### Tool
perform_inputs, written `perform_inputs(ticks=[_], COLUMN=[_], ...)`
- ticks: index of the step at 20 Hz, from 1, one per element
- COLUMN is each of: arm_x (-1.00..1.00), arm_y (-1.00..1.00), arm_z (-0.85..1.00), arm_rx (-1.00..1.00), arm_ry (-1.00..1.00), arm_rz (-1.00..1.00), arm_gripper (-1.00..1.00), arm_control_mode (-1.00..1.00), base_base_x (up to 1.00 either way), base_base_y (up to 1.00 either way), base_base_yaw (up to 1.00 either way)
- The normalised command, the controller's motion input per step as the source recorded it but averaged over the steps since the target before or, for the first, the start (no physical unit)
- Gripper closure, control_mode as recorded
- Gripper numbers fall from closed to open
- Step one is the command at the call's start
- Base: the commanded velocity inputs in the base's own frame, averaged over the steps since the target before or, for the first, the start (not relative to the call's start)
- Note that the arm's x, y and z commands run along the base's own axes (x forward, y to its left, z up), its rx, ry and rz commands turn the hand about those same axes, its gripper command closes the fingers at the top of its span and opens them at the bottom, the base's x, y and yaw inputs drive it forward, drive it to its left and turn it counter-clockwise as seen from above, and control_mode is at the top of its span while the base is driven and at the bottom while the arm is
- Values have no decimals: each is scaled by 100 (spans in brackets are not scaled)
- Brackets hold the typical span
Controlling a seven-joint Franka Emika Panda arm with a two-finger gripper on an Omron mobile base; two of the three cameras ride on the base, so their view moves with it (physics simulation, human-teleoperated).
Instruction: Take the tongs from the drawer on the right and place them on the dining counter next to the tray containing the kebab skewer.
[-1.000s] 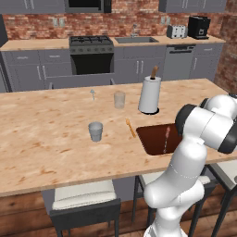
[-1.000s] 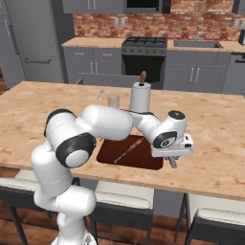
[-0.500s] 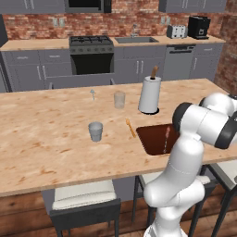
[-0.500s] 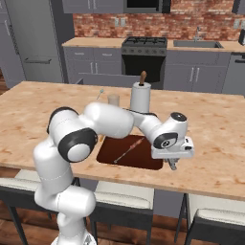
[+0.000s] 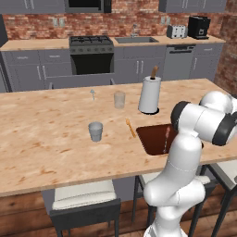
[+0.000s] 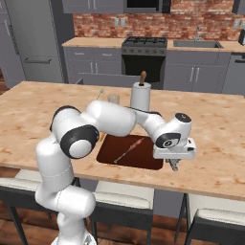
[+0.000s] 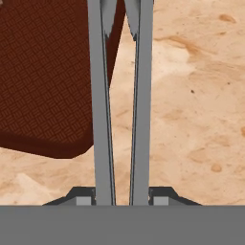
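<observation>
While clamped by gripper (image 7: 122,194), tongs (image 7: 103,95) beside tray (image 7: 43,72).

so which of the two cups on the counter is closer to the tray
The greyish cup near the counter's front: it stands just left of the short orange stick beside the tray. The paler cup sits farther back, beside the paper towel roll.

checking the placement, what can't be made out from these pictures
- Tongs tips: cut off by the hand view's top edge.
- Whether the tongs touch the dining counter: not clear; in the right base view the gripper covers them.
- Kebab skewer detail: too small.
- Tray right part: left base view, behind the arm.
</observation>
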Motion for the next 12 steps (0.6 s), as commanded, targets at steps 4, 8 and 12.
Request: perform_inputs(ticks=[4, 8, 12], arm_x=[7, 9, 11], arm_y=[0, 0, 0], arm_z=[-8, -25, -29], arm_rx=[0, 0, 0], arm_ry=[-3, -2, -5], arm_rz=[-2, -2, -2], arm_gripper=[100, 100, 100], arm_control_mode=[-100, -100, -100], base_base_x=[0, 0, 0], base_base_y=[0, 0, 0], base_base_yaw=[0, 0, 0])
